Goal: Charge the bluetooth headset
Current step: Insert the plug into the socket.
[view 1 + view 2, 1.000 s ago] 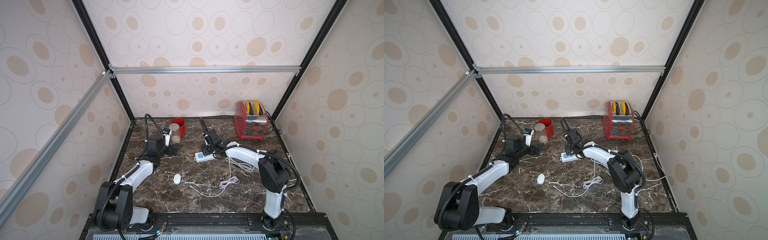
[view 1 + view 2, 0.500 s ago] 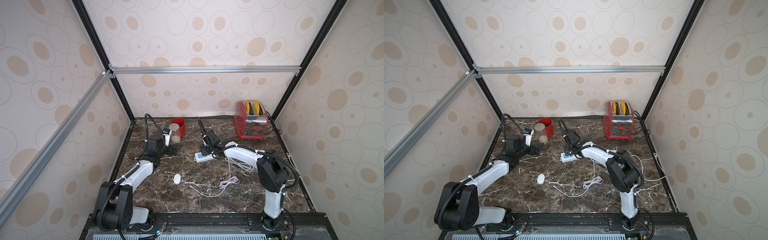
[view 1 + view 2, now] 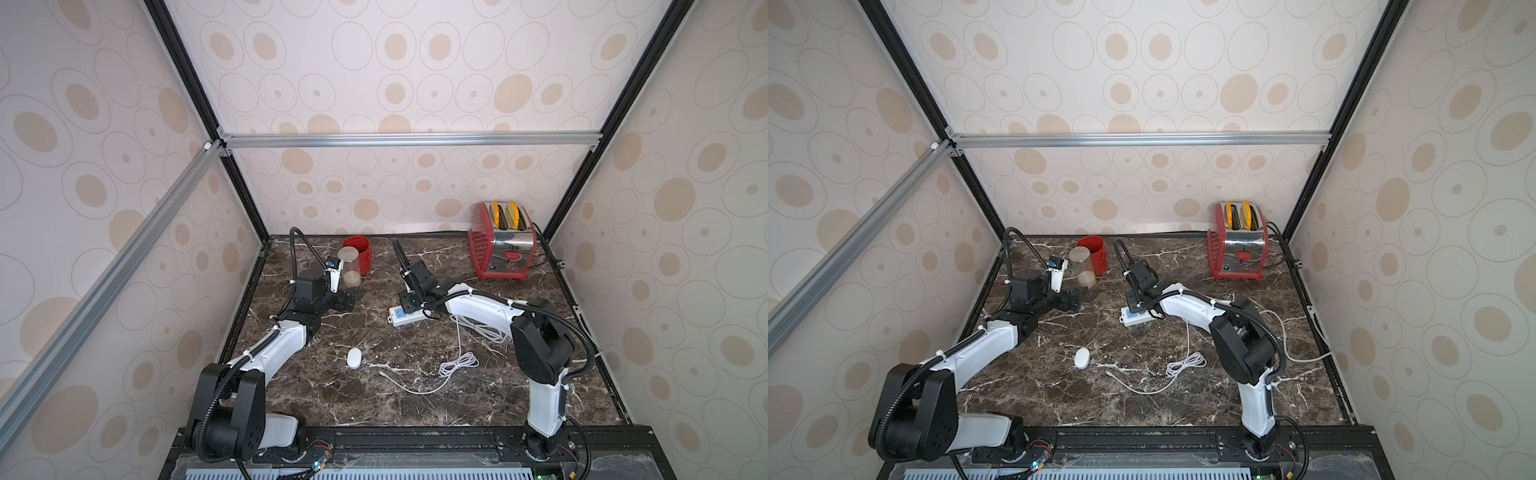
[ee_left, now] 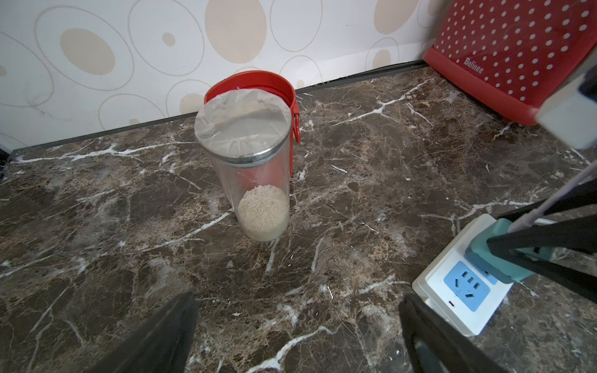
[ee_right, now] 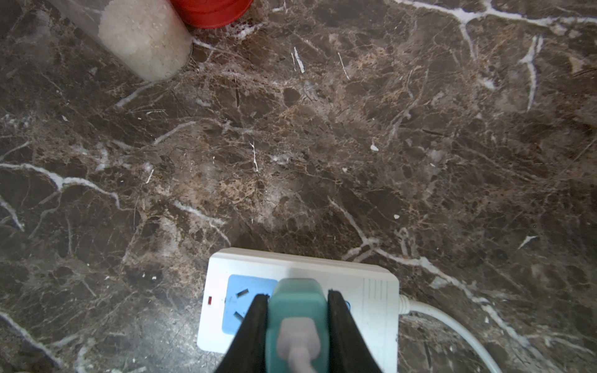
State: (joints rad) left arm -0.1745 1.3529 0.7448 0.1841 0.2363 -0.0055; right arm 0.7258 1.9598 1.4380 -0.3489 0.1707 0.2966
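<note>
The bluetooth headset (image 3: 354, 358) (a smooth white oval case) lies flat on the marble, untouched.

Glossy brown marble-look tabletop (image 3: 374, 399), smooth white plastic bluetooth headset (image 3: 354, 358), glossy plastic power strip (image 5: 371, 290), matt teal plastic plug (image 5: 297, 303), clear jar (image 4: 255, 181) with metal-rimmed lid, shiny chrome-fronted toaster (image 3: 513, 241)
</note>
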